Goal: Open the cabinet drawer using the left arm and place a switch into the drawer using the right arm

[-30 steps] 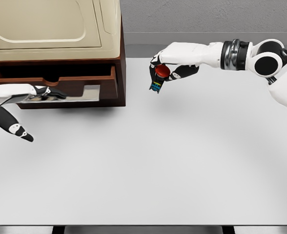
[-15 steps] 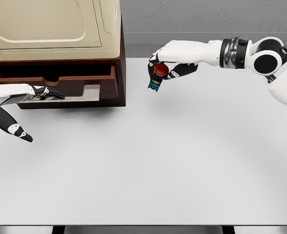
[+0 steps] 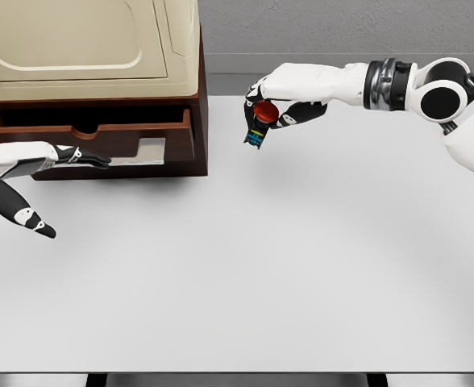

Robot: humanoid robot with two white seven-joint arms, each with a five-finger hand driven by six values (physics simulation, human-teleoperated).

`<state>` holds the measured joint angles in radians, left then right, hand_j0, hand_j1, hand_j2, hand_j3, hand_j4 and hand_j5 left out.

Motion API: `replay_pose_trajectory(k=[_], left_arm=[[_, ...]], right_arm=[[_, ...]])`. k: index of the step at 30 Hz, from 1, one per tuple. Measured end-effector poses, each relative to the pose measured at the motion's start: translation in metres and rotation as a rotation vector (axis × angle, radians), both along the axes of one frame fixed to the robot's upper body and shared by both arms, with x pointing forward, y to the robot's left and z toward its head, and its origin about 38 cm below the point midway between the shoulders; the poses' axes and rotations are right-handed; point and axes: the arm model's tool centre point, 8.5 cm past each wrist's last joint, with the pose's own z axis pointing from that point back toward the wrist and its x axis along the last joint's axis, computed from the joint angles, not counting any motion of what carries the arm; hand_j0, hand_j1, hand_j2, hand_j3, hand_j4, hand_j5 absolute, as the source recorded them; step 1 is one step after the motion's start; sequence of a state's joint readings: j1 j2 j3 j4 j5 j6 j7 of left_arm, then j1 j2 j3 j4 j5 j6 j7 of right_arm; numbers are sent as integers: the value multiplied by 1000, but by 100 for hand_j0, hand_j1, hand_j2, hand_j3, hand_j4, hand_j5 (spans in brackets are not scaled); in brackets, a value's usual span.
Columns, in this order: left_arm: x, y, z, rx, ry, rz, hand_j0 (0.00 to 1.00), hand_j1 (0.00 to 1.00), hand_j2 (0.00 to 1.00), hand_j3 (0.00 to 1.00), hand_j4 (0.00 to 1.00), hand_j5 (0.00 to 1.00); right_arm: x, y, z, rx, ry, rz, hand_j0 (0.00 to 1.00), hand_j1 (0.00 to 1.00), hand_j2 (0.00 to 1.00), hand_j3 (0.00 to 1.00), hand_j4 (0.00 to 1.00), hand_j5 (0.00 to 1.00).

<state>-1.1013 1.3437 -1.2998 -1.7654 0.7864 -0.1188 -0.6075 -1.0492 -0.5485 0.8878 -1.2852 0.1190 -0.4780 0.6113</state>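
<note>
The drawer (image 3: 100, 141) at upper left stands open, left hand (image 3: 27, 173) fingers spread and empty; the right hand (image 3: 281, 101) clamps the switch (image 3: 261, 121) at upper centre, placement outstanding.

The red-capped switch (image 3: 260, 121) hangs tilted above the table, right of the open brown drawer (image 3: 100, 133).
</note>
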Motion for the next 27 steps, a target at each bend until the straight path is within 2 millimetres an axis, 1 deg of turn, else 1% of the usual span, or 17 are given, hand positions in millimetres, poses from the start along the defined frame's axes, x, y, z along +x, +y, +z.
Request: replay_pose_trajectory(k=[12, 20, 27], left_arm=[[-3, 3, -1, -70, 49, 26, 100, 100, 100, 100, 100, 100], [-3, 0, 1, -134, 77, 39, 100, 100, 100, 100, 100, 100], [-5, 1, -2, -181, 113, 55, 100, 100, 100, 100, 100, 100]], right_arm=[[0, 1, 3, 0, -7, 2, 43, 43, 43, 43, 43, 43], [0, 1, 4, 0, -9, 3, 43, 43, 43, 43, 43, 43], [0, 2, 6, 1, -12, 4, 43, 43, 43, 43, 43, 43]])
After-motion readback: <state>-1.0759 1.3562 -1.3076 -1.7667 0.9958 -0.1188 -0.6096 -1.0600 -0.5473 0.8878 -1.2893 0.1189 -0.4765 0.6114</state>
